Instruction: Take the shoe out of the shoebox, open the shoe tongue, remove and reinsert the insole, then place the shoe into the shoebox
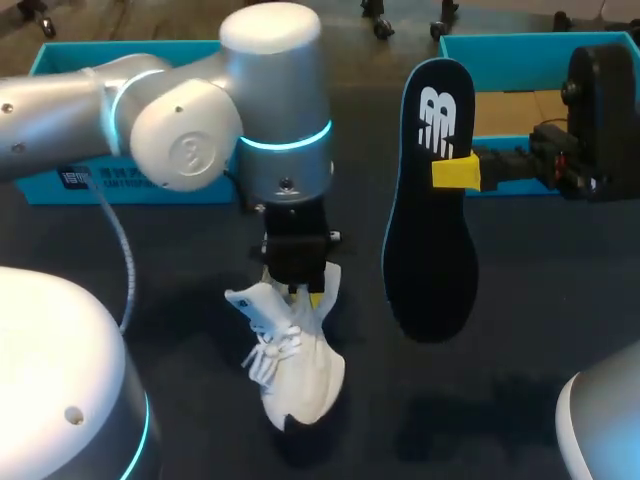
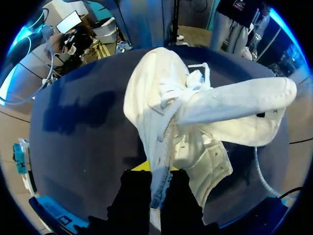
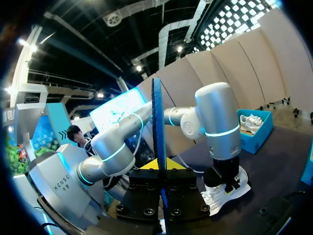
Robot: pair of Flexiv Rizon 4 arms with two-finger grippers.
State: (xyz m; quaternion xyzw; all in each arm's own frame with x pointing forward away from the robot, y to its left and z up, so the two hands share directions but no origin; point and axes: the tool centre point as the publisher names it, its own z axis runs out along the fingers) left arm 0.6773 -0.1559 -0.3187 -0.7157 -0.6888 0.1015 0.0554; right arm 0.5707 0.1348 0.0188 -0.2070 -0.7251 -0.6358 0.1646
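Note:
A white shoe (image 1: 292, 360) hangs above the dark table, toe toward the front edge, its tongue (image 2: 234, 105) pulled out to one side. My left gripper (image 1: 303, 290) stands over its heel end, shut on the shoe's collar edge (image 2: 159, 161), which runs between the black fingers (image 2: 132, 200). My right gripper (image 1: 458, 172) is shut on the dark insole (image 1: 430, 220), which hangs upright in the air right of the shoe. In the right wrist view the insole (image 3: 157, 127) shows edge-on between the fingers, with the shoe (image 3: 226, 192) beyond it.
A blue shoebox (image 1: 500, 45) stands at the back right, behind my right arm. Another blue box (image 1: 120, 186) sits at the back left, and a second white shoe (image 3: 252, 121) lies in it. Bare dark table (image 1: 520, 400) lies to the front right.

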